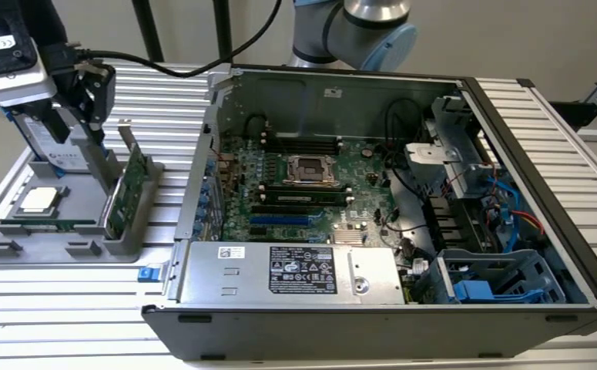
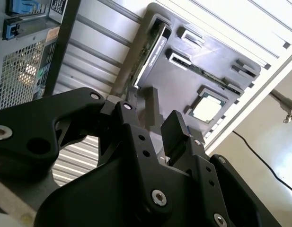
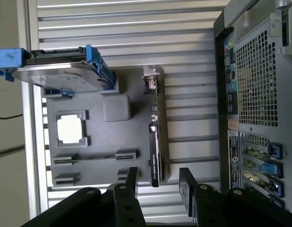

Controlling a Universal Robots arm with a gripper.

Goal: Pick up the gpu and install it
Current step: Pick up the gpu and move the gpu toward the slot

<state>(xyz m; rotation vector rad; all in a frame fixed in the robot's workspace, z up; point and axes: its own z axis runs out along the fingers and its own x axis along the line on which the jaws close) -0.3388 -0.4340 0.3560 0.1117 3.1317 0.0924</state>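
We found the gpu (image 1: 126, 196) standing on its long edge in a slot of the grey holder tray (image 1: 41, 250), along the tray edge that faced the computer case (image 1: 380, 333). Its silver bracket rose at the far end of the slot. In the first wrist view the card showed edge-on, and nothing gripped it.

The gripper (image 3: 158, 183) hung above the tray with its two black fingers (image 3: 186, 182) spread apart and nothing between them. We could see it was clear of the card.

On the same tray, the CPU chip (image 1: 38, 200) lay flat in its recess near the edge away from the case. The hard drive (image 3: 60, 71) with blue rails stood upright at the far corner.

The tray sat on the slatted table (image 1: 51, 308), just beside the case at the exterior view's left. The case lay open, with its motherboard (image 1: 298, 185) exposed.
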